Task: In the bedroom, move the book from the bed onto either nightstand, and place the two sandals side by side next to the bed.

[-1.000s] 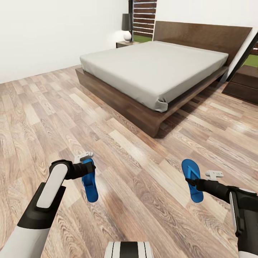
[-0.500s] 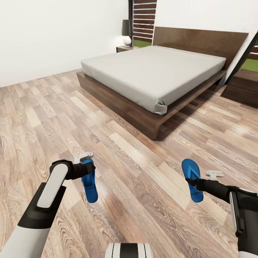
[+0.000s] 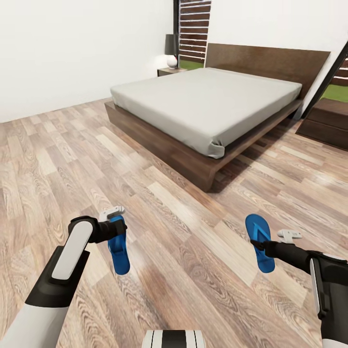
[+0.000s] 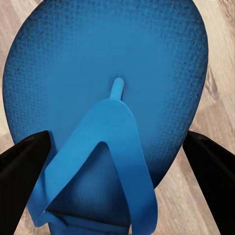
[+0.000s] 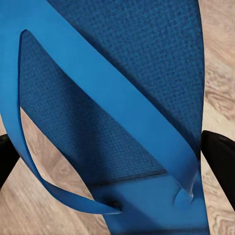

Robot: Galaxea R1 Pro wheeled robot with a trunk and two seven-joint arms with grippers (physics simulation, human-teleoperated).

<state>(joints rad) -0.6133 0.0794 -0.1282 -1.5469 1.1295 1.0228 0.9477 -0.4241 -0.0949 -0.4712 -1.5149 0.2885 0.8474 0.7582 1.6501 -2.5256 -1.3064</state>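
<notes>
Two bright blue sandals are in view: one sandal (image 3: 119, 245) at the left tool (image 3: 115, 231), the other sandal (image 3: 259, 242) at the right tool (image 3: 261, 245), so two tools, each clamped on one sandal. One bed (image 3: 208, 99) with one wooden headboard (image 3: 270, 60). One nightstand (image 3: 169, 71) beside the bed's far corner, carrying one lamp (image 3: 171, 44). One low dark brown cabinet (image 3: 328, 118) at the right edge.

The robot moved with both sandals: the room shifted in view, so the bed (image 3: 208, 104) sits a bit lower and more centered in frame, and the headboard (image 3: 268, 60) top dropped down from the upper edge.
</notes>
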